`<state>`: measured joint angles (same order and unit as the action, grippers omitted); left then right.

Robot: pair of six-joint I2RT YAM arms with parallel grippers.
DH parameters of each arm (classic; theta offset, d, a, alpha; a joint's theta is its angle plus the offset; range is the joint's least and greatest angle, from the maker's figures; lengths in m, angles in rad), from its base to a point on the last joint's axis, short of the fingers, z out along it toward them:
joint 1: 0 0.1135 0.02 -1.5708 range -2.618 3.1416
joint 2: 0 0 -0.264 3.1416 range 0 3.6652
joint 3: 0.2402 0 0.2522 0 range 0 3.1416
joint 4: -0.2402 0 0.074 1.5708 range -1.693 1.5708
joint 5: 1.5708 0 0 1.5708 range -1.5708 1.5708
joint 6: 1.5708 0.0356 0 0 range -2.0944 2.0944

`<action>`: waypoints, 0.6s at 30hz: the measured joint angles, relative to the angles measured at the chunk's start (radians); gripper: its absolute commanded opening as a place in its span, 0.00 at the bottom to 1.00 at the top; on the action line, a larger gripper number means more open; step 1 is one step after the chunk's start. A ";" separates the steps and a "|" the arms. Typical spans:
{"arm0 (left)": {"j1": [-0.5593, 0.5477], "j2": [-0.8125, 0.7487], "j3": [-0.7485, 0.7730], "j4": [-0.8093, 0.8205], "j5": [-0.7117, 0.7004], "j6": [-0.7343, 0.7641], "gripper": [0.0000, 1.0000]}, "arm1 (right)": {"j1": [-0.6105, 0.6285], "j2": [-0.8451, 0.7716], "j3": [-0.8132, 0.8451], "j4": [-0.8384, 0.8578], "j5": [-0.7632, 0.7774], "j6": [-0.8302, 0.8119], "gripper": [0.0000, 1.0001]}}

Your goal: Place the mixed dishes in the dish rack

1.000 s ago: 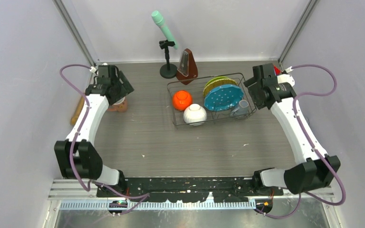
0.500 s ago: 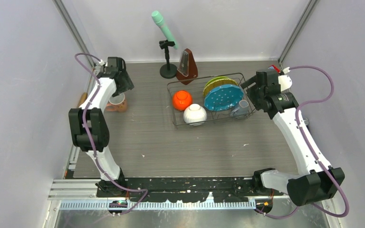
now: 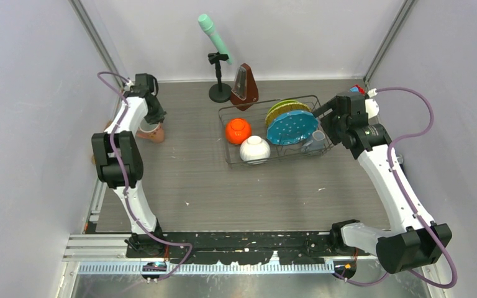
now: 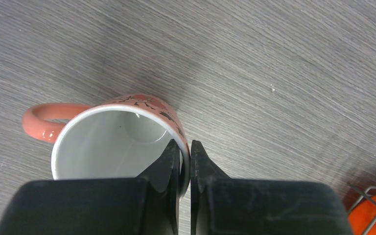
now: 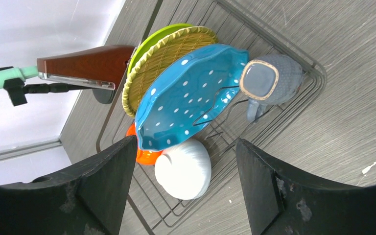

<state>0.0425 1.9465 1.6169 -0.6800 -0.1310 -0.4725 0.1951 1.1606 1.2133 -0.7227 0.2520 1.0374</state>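
The pink mug (image 4: 103, 142) stands upright on the table at the far left (image 3: 151, 131), handle (image 4: 44, 120) pointing away from the rack. My left gripper (image 4: 185, 147) is shut on its rim, one finger inside and one outside. The dish rack (image 3: 279, 160) holds the lime-green plate (image 5: 161, 34), yellow-rimmed plate (image 5: 166, 58) and blue white-dotted plate (image 5: 186, 98) on edge, plus the orange bowl (image 3: 238, 130), white bowl (image 5: 183, 169) and a small greyish cup (image 5: 269, 78). My right gripper (image 5: 186, 142) hangs open above the rack's right end, holding nothing.
A brown metronome (image 3: 245, 87) stands just behind the rack. A mint-green microphone on a black stand (image 3: 214, 37) is at the back. A bit of the wooden rolling pin (image 3: 107, 127) shows by the left wall, behind my left arm.
My left gripper came down over the pink mug and closed on its rim. The right arm shifted slightly and stayed open.
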 measured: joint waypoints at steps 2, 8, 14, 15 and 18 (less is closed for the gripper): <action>0.006 0.000 0.005 -0.003 0.013 0.000 0.00 | 0.000 0.000 0.000 0.006 -0.016 0.000 0.79; 0.010 -0.044 -0.026 0.008 0.120 -0.032 0.00 | -0.001 0.008 -0.003 0.049 -0.094 -0.022 0.79; 0.007 -0.179 -0.063 0.042 0.375 -0.151 0.00 | -0.001 0.033 -0.014 0.141 -0.241 -0.045 0.79; 0.007 -0.206 -0.066 0.061 0.416 -0.175 0.00 | -0.001 0.038 -0.019 0.162 -0.277 -0.048 0.79; 0.007 -0.298 -0.095 0.137 0.534 -0.261 0.00 | -0.001 0.051 -0.044 0.257 -0.391 -0.065 0.79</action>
<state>0.0498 1.6489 1.5219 -0.5426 0.4026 -0.7338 0.1944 1.2114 1.1694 -0.4660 -0.1390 0.9722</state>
